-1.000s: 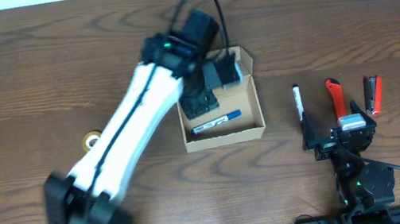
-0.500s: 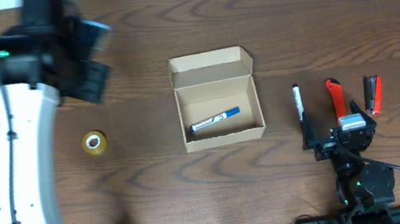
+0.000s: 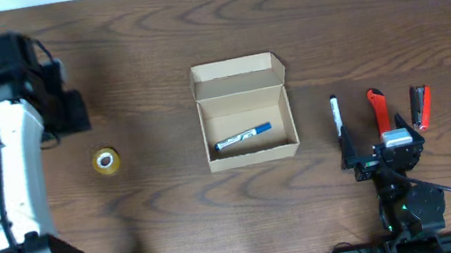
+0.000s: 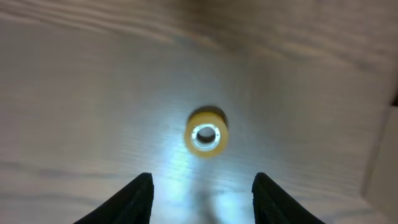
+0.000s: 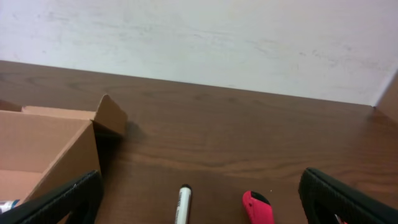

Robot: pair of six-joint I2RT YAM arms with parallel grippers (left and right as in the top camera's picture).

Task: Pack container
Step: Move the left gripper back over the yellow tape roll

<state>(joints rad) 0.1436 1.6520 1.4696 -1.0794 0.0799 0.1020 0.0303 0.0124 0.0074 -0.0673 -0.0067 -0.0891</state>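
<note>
Hovering part open and empty, left claw (image 4: 202, 190) hangs over tape roll (image 4: 207, 132); right claw (image 5: 199, 202) wide open, holding nothing; box (image 3: 241, 110) mid-surface (image 3: 176, 216), lid up, blue pen (image 3: 242, 136) inside; risk: an off-centre close probably skids the roll away.

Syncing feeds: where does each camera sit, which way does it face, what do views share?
Overhead: above the table, facing down; left arm, right arm show.
Left wrist: faces down at the tape roll; left claw, open, frames it.
Right wrist: low, faces across the table to the wall; right claw at bottom corners.
Shared: container, overhead and right wrist.
</note>
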